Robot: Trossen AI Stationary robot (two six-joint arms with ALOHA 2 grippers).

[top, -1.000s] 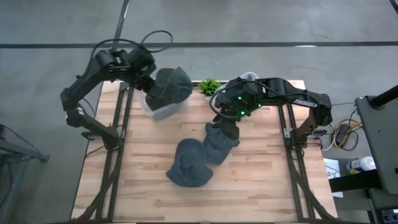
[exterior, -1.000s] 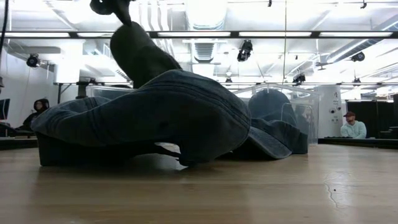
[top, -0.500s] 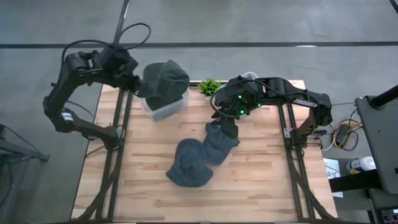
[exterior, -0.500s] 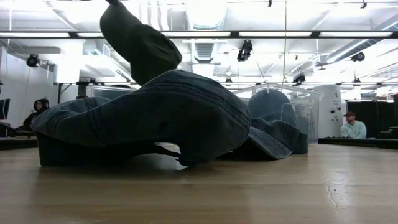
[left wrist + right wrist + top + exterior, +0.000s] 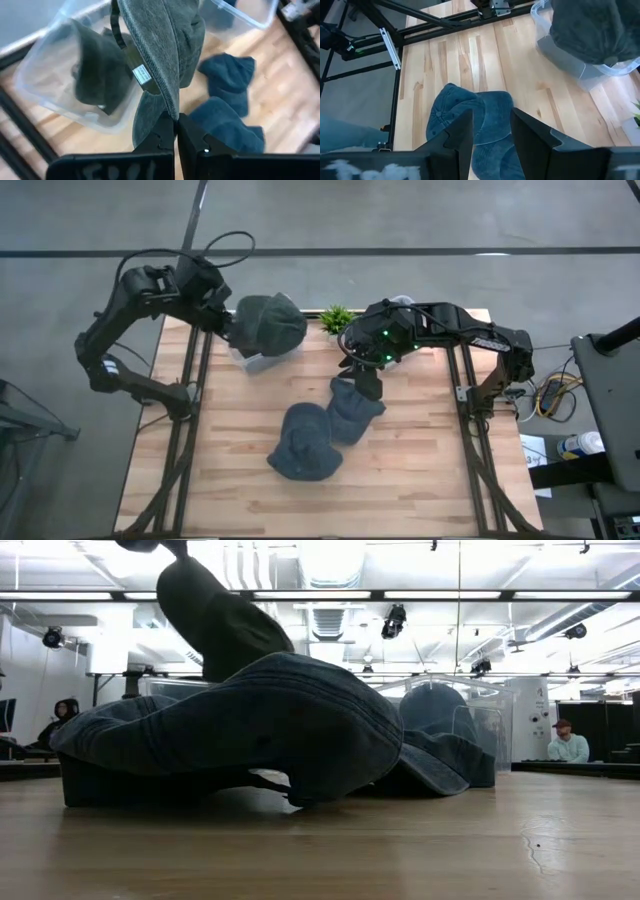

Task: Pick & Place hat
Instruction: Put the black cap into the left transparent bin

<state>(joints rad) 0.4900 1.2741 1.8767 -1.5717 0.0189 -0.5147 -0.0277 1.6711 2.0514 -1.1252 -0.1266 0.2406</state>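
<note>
Grey-green soft fabric hat hanging from the left gripper, brim edge pinched between fully closed fingers, crown sagging above the clear plastic bin at the counter's far left corner. Inside that bin, another dark hat seen through the see-through walls in the left wrist view. Small green plant just beside the bin at the far edge. On pale wood planks near the middle, two blue denim hats: floppy bucket hat nearer the front, second denim hat touching it. Right gripper directly over the second denim hat, fingers partly apart, holding nothing visible.
</note>
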